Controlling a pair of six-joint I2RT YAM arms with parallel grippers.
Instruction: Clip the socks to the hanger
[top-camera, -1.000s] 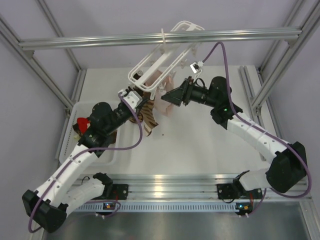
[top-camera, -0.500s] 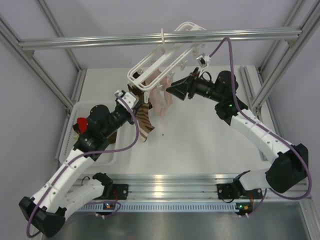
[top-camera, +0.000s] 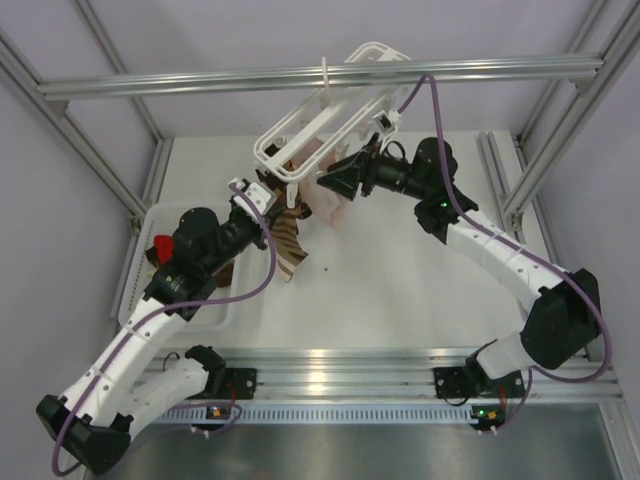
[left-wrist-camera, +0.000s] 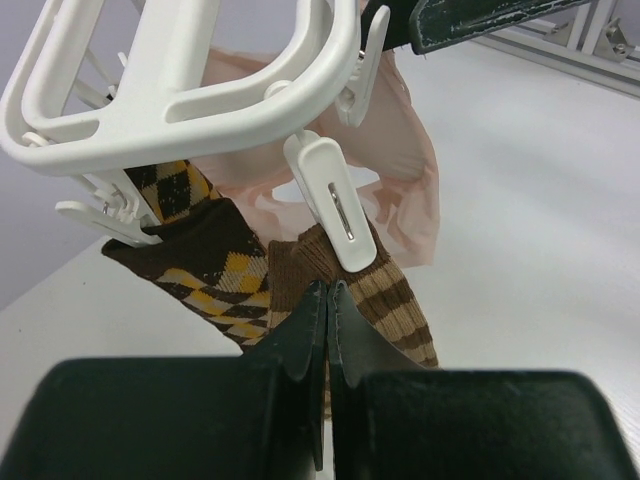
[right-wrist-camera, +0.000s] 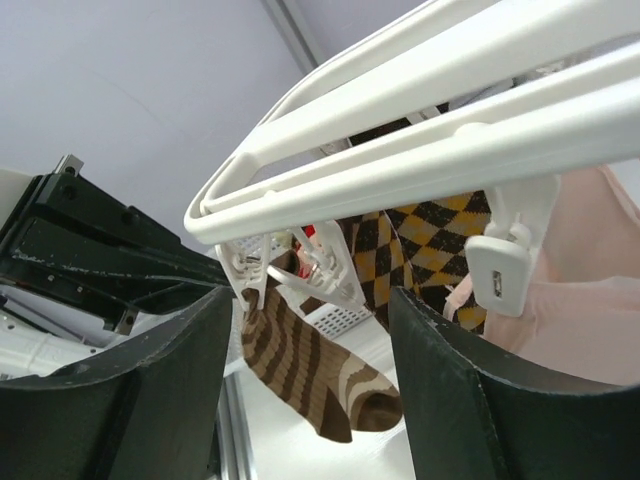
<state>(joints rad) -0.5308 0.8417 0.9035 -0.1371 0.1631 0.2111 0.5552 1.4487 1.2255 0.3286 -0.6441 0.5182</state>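
Cuff of striped sock (left-wrist-camera: 395, 292) is pinched by closed left pincer (left-wrist-camera: 327, 296) under hanger (left-wrist-camera: 200, 90) clip (left-wrist-camera: 333, 200) for insertion; right pincer (right-wrist-camera: 310, 302) is partly open, empty.

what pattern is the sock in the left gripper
Sock: brown and tan stripes, best in left wrist view.

No readable text, labels, brands, numbers or signs in any view.
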